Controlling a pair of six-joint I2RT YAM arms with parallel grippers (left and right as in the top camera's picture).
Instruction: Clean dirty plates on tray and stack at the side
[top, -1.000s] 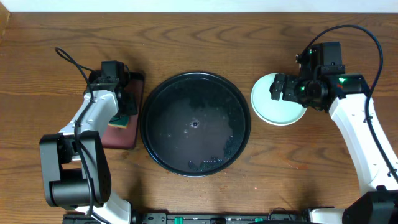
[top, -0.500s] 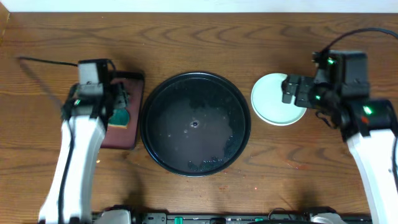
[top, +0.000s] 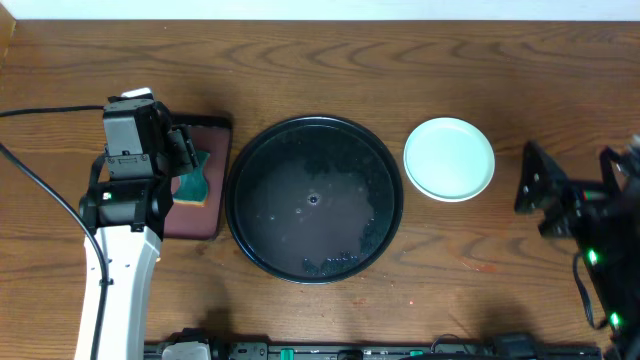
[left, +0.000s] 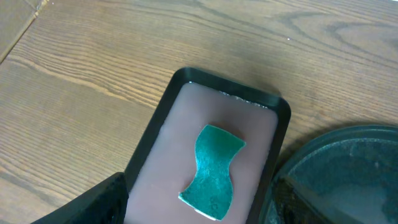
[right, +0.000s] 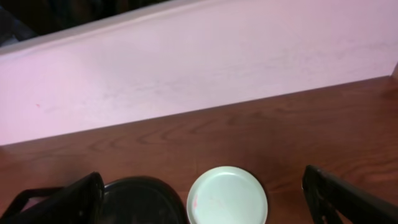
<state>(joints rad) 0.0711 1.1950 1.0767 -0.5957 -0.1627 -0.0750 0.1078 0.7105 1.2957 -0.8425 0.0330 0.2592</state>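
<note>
Two widely spread, empty tools, left tool (left: 199, 196) over green sponge (left: 213, 171), right tool (top: 528, 180) clear of mint plate (top: 449, 158)

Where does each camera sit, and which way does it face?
Overhead: above the table, straight down on round black tray, mint-green plate, both arms.
Left wrist: on left arm, looking down at green sponge in small rectangular tray; own jaws at bottom corners.
Right wrist: on right arm, facing across the table toward the wall; jaws likewise.
Shared: overhead and right wrist both show the plate.
</note>
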